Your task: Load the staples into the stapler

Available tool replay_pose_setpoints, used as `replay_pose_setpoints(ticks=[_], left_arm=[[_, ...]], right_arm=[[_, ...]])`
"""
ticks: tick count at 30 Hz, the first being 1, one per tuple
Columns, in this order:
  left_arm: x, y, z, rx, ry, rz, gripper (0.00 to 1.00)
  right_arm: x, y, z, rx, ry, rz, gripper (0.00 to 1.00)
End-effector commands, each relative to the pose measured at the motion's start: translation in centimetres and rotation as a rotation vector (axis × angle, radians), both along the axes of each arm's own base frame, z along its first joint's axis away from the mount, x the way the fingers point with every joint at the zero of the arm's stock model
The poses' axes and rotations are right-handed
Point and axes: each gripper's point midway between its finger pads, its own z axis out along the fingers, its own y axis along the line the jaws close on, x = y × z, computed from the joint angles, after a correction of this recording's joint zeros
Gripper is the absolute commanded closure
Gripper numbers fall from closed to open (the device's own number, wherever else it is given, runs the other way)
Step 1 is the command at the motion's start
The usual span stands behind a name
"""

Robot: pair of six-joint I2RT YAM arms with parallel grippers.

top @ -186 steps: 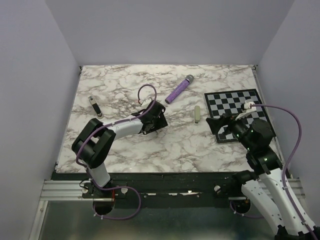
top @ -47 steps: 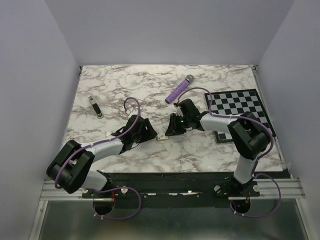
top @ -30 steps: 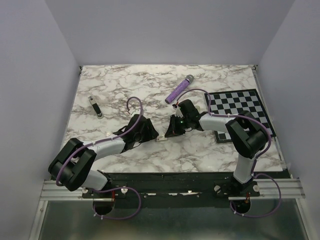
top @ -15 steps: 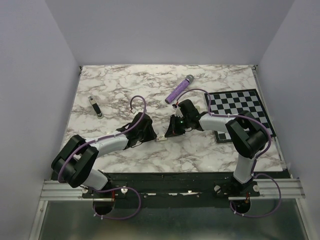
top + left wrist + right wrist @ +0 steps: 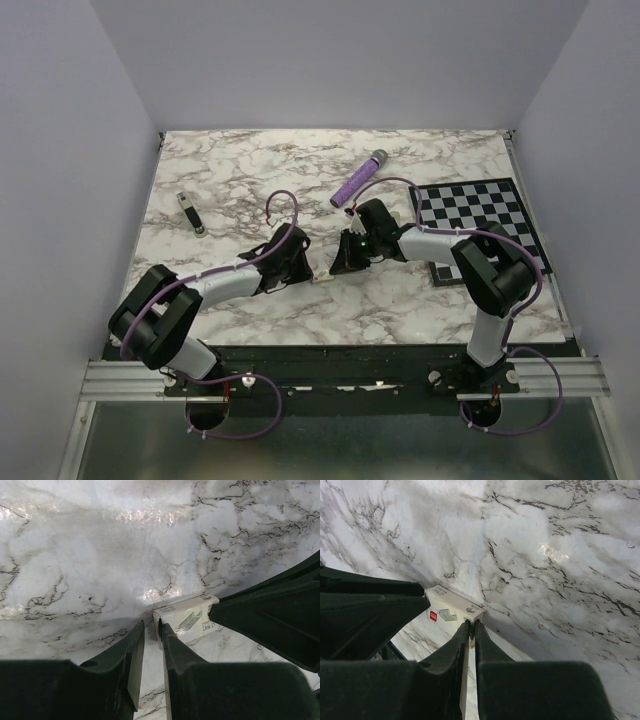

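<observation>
The staples are a tiny cream-white box (image 5: 322, 279) lying flat on the marble table between my two grippers. My right gripper (image 5: 341, 267) comes in from the right and is shut on the box's right end (image 5: 447, 605), with its tips (image 5: 471, 624) pinched on the end edge. My left gripper (image 5: 304, 268) is at the box's left end (image 5: 187, 621). Its jaws (image 5: 150, 628) stand a narrow gap apart, and only the right fingertip (image 5: 163, 630) rests against the box's end face. The stapler is hidden, no view shows it.
A purple cylinder with a grey tip (image 5: 358, 178) lies at the back centre. A checkered mat (image 5: 490, 205) sits at the right, partly under the right arm. A small dark oblong (image 5: 190, 212) lies at the far left of the marble table (image 5: 240, 170).
My left gripper has slid right up to the box's left end, and its jaws have narrowed. The right gripper has come down to the box's right end and shut.
</observation>
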Motion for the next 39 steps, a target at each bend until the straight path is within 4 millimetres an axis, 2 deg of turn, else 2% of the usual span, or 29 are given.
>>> replay_pose_setpoints(ticks=[1,12,20,29,35,38,39], left_arm=[[-0.2,0.4,-0.4,0.067,0.017,-0.006,0.71],[-0.4,1.4,0.0,0.101,0.0,0.017,0.71],[-0.4,0.7,-0.1,0.106,0.006,-0.012,0.72],[-0.3,-0.8,0.0,0.098,0.014,-0.053,0.73],[-0.3,-1.0,-0.1,0.098,0.019,-0.063,0.83],[-0.2,-1.1,0.0,0.094,0.014,-0.063,0.84],[-0.2,-1.1,0.1,0.092,0.014,-0.063,0.88]], right_arm=[[-0.2,-0.5,-0.9,-0.03,0.006,0.005,0.85],[-0.1,-0.6,-0.9,-0.031,0.003,0.0,0.85],[-0.3,-0.4,-0.7,-0.016,0.006,0.003,0.85],[-0.6,0.1,-0.4,0.023,0.026,0.009,0.77],[-0.8,0.3,-0.4,0.038,0.042,0.012,0.76],[-1.0,0.4,-0.5,0.042,0.053,0.016,0.77],[-0.9,0.4,-0.5,0.041,0.052,0.015,0.79]])
